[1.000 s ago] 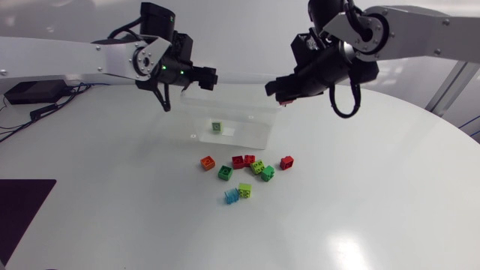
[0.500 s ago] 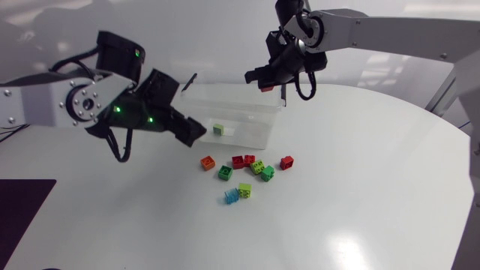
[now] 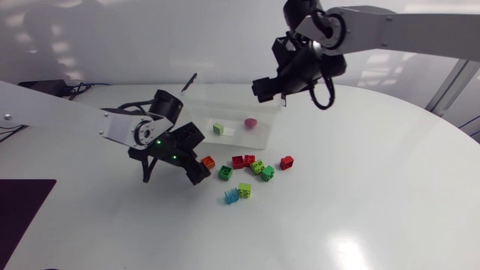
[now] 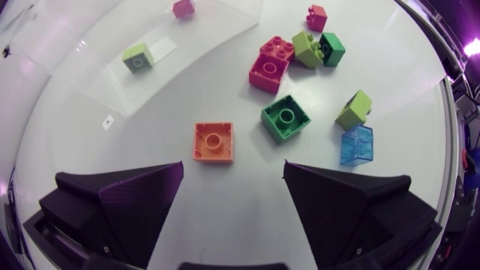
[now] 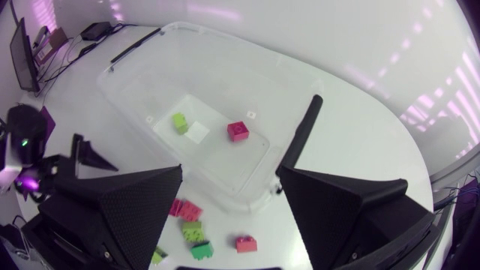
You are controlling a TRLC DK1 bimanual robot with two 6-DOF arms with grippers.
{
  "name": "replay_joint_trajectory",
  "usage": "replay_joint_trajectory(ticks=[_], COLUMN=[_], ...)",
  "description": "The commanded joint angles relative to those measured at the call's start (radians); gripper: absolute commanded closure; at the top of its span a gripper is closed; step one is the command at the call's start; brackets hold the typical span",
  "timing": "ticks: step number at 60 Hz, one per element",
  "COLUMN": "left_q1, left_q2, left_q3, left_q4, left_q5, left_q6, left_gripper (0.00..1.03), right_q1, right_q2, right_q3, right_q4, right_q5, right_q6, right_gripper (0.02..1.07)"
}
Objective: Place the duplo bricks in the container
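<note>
The left gripper (image 4: 232,180) hangs low over the table (image 3: 360,195), fingers spread wide and holding nothing. The orange brick (image 4: 213,142) lies just ahead of the gap, nearer one finger, hollow side up and square on. The green brick (image 4: 285,118) sits just beside it, ahead of the other finger.

The right gripper (image 5: 229,187) is open and empty above the container (image 5: 217,82). Under it lie a pink brick (image 5: 238,131) and a lime brick (image 5: 180,123).

The orange brick looks light, hard and smooth-sided, so it probably skids if only one finger touches it. The best hold seems to be across two opposite flat walls, below the open rim, with the gap centred first. The thin clear container likely slides if bumped.
</note>
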Motion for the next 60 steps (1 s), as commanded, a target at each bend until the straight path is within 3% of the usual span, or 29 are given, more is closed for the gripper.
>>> replay_joint_trajectory(ticks=[1,9,16,18,23,36,51,60], left_q1=[0.015,0.029,0.035,0.035,0.035,0.029,0.03,0.022], left_q2=[0.074,0.153,0.189,0.199,0.222,0.139,-0.214,-0.387], left_q3=[0.061,0.112,0.135,0.14,0.158,0.115,0.012,0.041], left_q4=[0.006,0.035,0.052,0.061,0.073,0.07,-0.011,-0.06], left_q5=[0.014,0.017,0.039,0.04,0.051,0.088,0.119,0.125], left_q6=[0.064,0.087,0.091,0.093,0.091,0.079,0.047,0.001], left_gripper=[0.1,0.11,0.24,0.34,0.75,0.78,0.79,0.79], right_q1=[0.005,0.002,-0.008,-0.014,-0.024,-0.076,-0.108,-0.108], right_q2=[-0.119,-0.247,-0.27,-0.264,-0.23,-0.099,0.046,0.1], right_q3=[-0.154,-0.408,-0.569,-0.614,-0.683,-0.692,-0.615,-0.572], right_q4=[0.018,0.096,0.185,0.222,0.302,0.422,0.46,0.471], right_q5=[-0.007,-0.03,-0.034,-0.044,-0.052,-0.044,-0.044,-0.044], right_q6=[-0.023,-0.037,-0.058,-0.062,-0.077,-0.114,-0.158,-0.166], right_gripper=[0.07,0.07,0.07,0.07,0.07,0.07,0.07,0.17])
